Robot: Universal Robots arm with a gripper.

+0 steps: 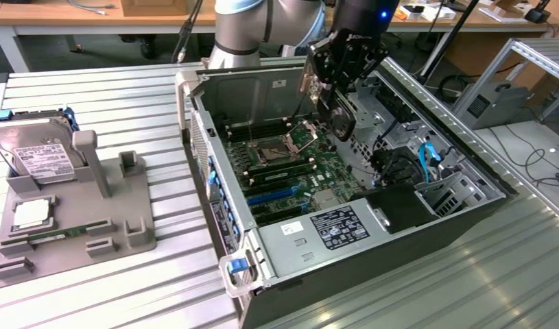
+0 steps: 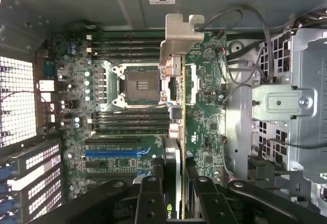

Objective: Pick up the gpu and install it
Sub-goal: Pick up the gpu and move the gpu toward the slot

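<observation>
Narrowly parted, the gripper (image 1: 339, 74) (image 2: 176, 185) has its black fingers (image 2: 150, 193) pressed to both faces of the gpu (image 1: 341, 116) (image 2: 174, 157), holding the card on edge inside the open computer case (image 1: 252, 92). The card's silvery end bracket (image 1: 308, 77) (image 2: 179, 37) sticks out at the end farthest from the fingers. From the wrist the card is seen edge-on, so its faces are hard to make out, and the fingers cover the part they clamp.

Directly under the hand lies the green motherboard (image 1: 289, 178) (image 2: 204, 132). How close the card's lower edge comes to it cannot be judged. Just to one side of the card sit the open processor socket (image 1: 279, 147) (image 2: 139, 84) and rows of memory slots (image 2: 130, 121), with a blue slot (image 2: 110, 152) nearby. On the card's other side stands a perforated metal drive cage (image 2: 286, 104), strung with grey cables.

Well away from the hand, on the ribbed metal table (image 1: 123, 89), a grey holder tray (image 1: 68, 233) carries a hard drive (image 1: 37, 147) propped upright. The arm above the hand is cut off by the exterior view's upper edge.
</observation>
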